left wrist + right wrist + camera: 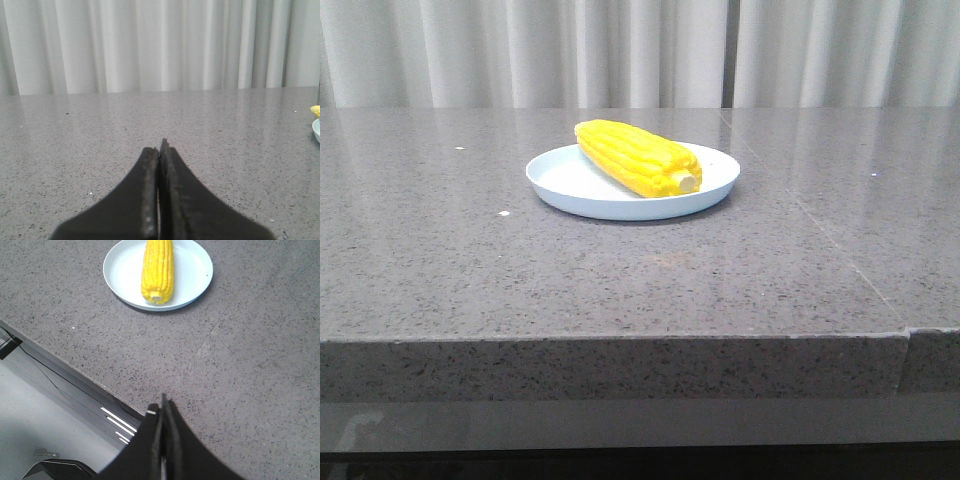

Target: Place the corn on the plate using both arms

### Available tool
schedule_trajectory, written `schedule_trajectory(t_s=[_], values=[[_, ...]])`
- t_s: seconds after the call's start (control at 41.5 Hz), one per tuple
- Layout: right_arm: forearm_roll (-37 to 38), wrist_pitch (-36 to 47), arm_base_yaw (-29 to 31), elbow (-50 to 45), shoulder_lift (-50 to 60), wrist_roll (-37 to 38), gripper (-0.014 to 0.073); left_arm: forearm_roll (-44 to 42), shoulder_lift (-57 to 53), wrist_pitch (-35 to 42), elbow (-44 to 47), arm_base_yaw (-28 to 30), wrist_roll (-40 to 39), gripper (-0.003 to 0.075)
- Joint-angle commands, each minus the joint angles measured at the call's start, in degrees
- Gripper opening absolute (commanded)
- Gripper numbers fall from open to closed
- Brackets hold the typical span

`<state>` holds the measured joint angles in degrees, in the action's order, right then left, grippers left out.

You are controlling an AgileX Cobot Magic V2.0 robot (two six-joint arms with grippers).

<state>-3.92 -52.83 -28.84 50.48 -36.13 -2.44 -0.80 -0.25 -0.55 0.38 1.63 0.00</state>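
The corn (638,156) lies on the plate (570,185), resting across its middle with the pale stub end toward the plate's right front rim and the tapered tip reaching past the far left rim. The plate sits on the grey speckled counter (470,270), toward the far side and about midway across, with pale curtains (520,50) hanging behind. From my right wrist camera I see the corn (158,270) lengthwise on the plate (192,285), stub end facing the camera, and my right tool (163,407) is pressed together with nothing between its fingers; it hangs near the counter's edge, well apart from the plate, and past that edge a lighter floor (30,415) shows below. From my left wrist camera my left tool (160,150) is likewise closed flat, holding nothing, high over bare counter. At the far edge of that view only a sliver of the plate (316,131) and a bit of yellow corn (315,111) show, well away from the tool. Neither tool touches the corn or the plate.
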Motion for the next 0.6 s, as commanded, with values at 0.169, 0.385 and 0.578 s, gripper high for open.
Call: schedule_trajectory(t_s=[0.169,0.385,0.578], values=[[0.2,3.5,0.2,1.3,-0.2,-0.3,-0.0068,0.1,-1.2,4.9,0.1,0.1,-0.3,-0.002],[0.2,4.5,0.1,0.6,0.6,-0.3,-0.0068,0.1,-1.2,4.9,0.1,0.1,-0.3,-0.002],[1.3,13.6,7.5,-7.2,7.7,-0.4,-0.0068,0.1,-1.1,4.9,0.1,0.1,-0.3,-0.002]])
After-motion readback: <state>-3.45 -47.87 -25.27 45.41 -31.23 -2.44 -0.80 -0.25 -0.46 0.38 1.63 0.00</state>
